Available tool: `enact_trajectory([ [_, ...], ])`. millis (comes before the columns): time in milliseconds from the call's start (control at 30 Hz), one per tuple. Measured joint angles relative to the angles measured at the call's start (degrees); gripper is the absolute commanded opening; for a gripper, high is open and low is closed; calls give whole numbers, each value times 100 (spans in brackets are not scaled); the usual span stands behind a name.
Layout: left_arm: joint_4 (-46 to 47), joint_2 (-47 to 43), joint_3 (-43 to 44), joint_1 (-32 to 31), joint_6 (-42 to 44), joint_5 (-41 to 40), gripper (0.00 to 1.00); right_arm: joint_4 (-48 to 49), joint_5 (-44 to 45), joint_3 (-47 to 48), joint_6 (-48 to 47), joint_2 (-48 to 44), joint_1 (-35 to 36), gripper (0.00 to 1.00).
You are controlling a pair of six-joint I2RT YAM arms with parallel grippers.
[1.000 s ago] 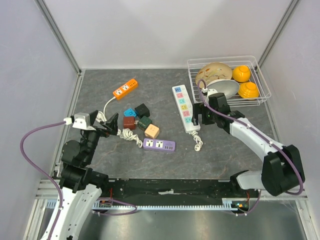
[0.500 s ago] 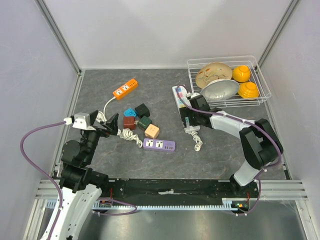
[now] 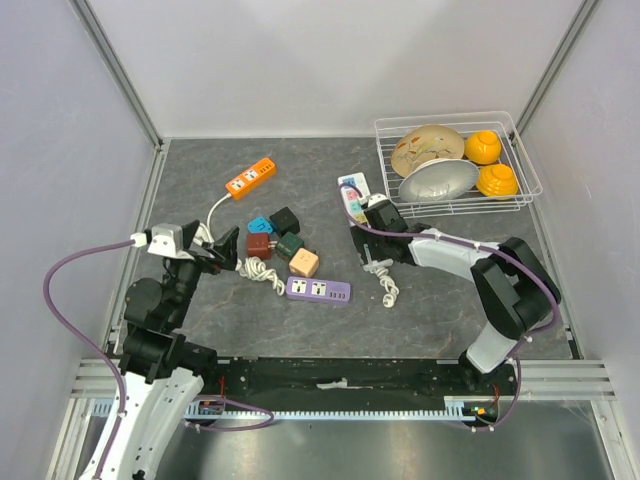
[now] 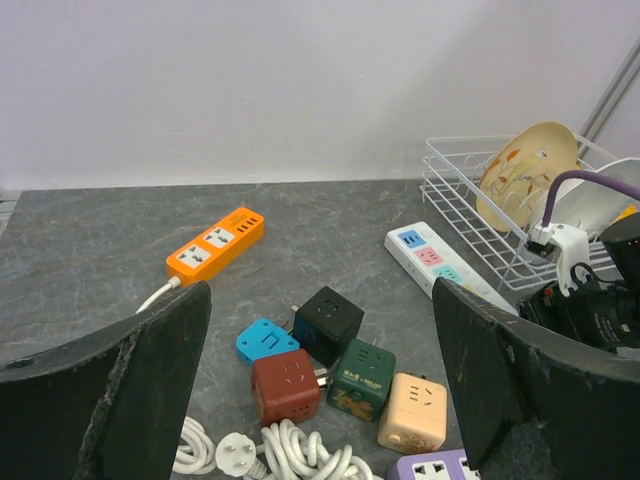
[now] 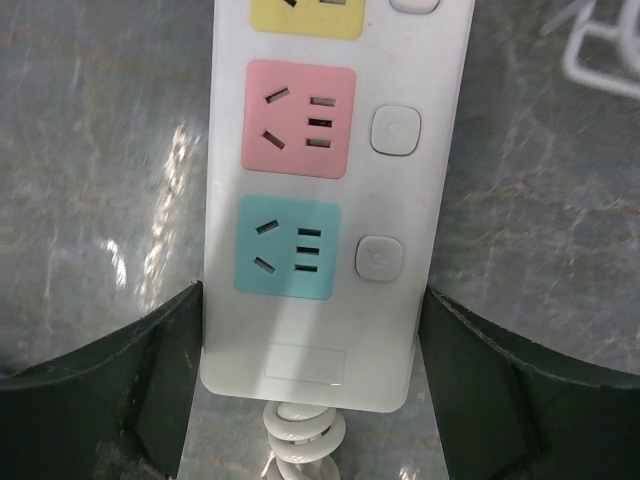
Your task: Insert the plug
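My right gripper (image 3: 376, 222), seen from above, sits over the cord end of the long white plastic power strip (image 3: 352, 193), which slants up and left away from it. My left gripper (image 3: 222, 248) hangs well apart, just beside the white plug (image 3: 245, 265) on its coiled white cord. I judge the left arm nearer the plug and the right nearer the sockets.

In my left wrist view the jaws gape wide and hold nothing, with the plug (image 4: 232, 447) low between them.

In my right wrist view the 2 fingers (image 5: 130, 390) press against both long edges of the strip (image 5: 318, 205). Its long axis runs straight ahead, teal socket (image 5: 288, 248) nearest.
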Motion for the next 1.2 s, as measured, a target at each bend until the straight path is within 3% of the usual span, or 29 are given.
enact_trajectory([
  [233,-2,459,4,0,-2,378,97,-236,-160,-807,-94,-844,452,59],
  [333,-125,964,105,-2,-13,621,97,-348,-251,-1134,-94,-1226,483,73],
  [367,-179,1217,186,-2,-24,745,97,-380,-267,-1239,-94,-1357,483,85],
  [433,-369,1749,387,-2,-66,968,97,-422,-299,-1401,-92,-1563,481,97],
  [600,-817,3165,1069,-140,-177,1377,97,-387,-426,-1565,-72,-1834,483,98],
  [700,-1088,3877,1377,-586,-199,1270,97,-289,-520,-1622,-35,-2024,476,98],
  [867,-1513,4894,1812,-1532,-251,774,97,-131,-662,-1676,22,-2468,476,98],
  [1200,-2256,6730,2682,-2162,-520,-232,95,321,-505,-2087,87,-3521,476,98],
])
